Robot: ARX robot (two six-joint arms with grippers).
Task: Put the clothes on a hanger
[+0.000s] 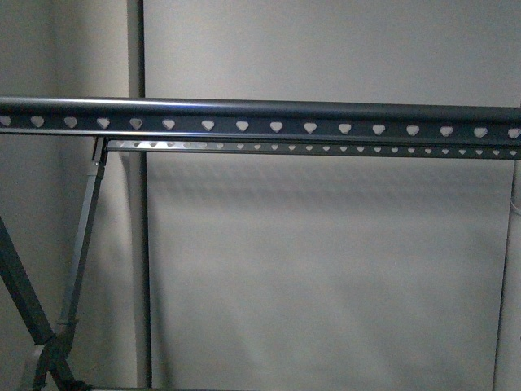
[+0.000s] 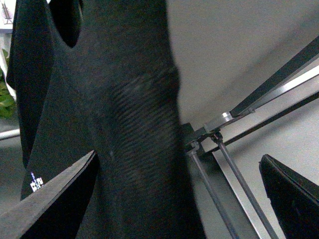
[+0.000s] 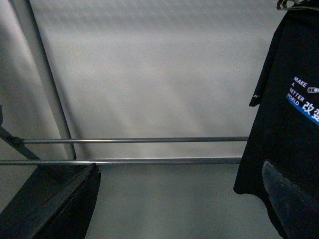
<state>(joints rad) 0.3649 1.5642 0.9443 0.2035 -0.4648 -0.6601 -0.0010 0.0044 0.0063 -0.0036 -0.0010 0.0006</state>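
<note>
We're running left gripper and right gripper both wide open, clamping nothing: left is sitting close in on the hanging T-shirt, probably lining up a grab, right is standing clear of it, since the rail is showing bare in front view.

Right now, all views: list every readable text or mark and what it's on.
"MAKE A BETTER WORLD": white print on the black T-shirt chest, right wrist view.
"改变": white characters on the blue bar below it, cut by the frame edge.
Grey mark beside the "A", white sleeve mark: too small to read.
White print on the T-shirt, left wrist view: blurred, unreadable.
Rack rail, front view: heart-shaped holes, no text.
</note>
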